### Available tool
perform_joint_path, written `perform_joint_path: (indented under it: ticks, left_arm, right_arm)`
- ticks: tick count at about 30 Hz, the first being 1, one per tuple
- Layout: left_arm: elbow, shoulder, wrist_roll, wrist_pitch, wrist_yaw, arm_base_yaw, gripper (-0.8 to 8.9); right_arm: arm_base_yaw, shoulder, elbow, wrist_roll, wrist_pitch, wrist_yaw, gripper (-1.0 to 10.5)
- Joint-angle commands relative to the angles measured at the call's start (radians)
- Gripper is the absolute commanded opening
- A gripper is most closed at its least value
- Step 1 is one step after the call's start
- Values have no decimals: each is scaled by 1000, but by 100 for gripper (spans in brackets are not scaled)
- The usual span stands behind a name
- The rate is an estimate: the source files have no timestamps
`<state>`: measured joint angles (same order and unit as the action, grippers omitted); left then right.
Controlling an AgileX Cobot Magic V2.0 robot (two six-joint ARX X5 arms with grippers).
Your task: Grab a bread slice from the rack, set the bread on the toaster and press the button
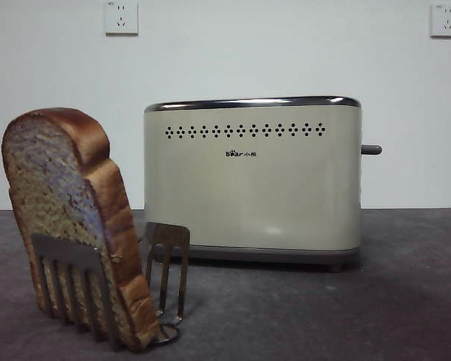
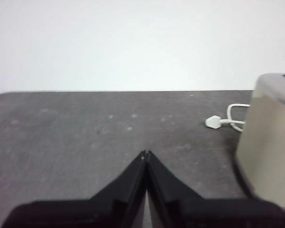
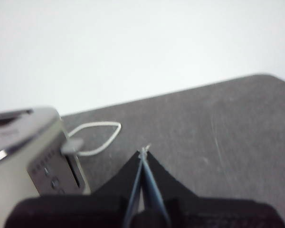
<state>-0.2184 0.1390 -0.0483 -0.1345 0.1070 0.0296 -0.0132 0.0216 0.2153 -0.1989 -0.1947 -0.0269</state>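
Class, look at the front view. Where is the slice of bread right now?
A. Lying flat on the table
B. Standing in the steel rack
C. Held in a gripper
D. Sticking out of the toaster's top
B: the slice of bread stands upright between the comb plates of the rack, beside the toaster, with no gripper near it.

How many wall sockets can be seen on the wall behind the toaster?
2. One wall socket is high on the wall above the slice of bread; the other is at the top corner beyond the toaster's button end.
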Motion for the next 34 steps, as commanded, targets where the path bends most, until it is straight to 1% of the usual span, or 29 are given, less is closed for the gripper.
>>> perform_joint_path:
  ticks: [1,4,7,10,12,16,20,23,27,30,31,33,34]
  left_arm:
    - [-58,60,88,6,68,-1,-5]
    - [-134,144,174,-12,169,-1,-5]
    - [-212,235,217,-31,250,-9,-5]
    - [-272,316,222,-27,267,-33,-5]
    - [-297,357,260,-21,267,-63,-5]
    - [-332,410,347,-19,269,-172,-5]
    - [-375,466,439,-81,283,-309,-6]
    - [-398,509,518,-124,319,-423,-7]
    - [-438,550,665,-235,388,-550,-9]
    - [-488,568,779,-374,379,-636,-9]
    - [-510,573,814,-425,359,-656,-9]
    - [-561,588,881,-525,282,-696,-8]
    - [-583,594,898,-557,251,-710,-8]
  right_arm:
    - [0,26,54,-9,-8,2,-8]
    - [0,68,118,-9,-40,1,-8]
    - [0,121,187,-9,-89,1,-8]
    - [0,181,255,-9,-140,0,-8]
    - [0,219,297,-9,-174,-4,-8]
    - [0,294,375,-6,-236,-11,-8]
    - [0,360,433,-5,-279,-29,-7]
    - [0,410,462,-3,-296,-64,-8]
    - [0,472,483,-2,-312,-135,-7]
    - [0,507,484,-2,-313,-200,-8]
    - [0,515,484,-2,-315,-216,-7]
    - [0,532,484,-2,-318,-246,-7]
    - [0,537,484,-2,-320,-255,-7]
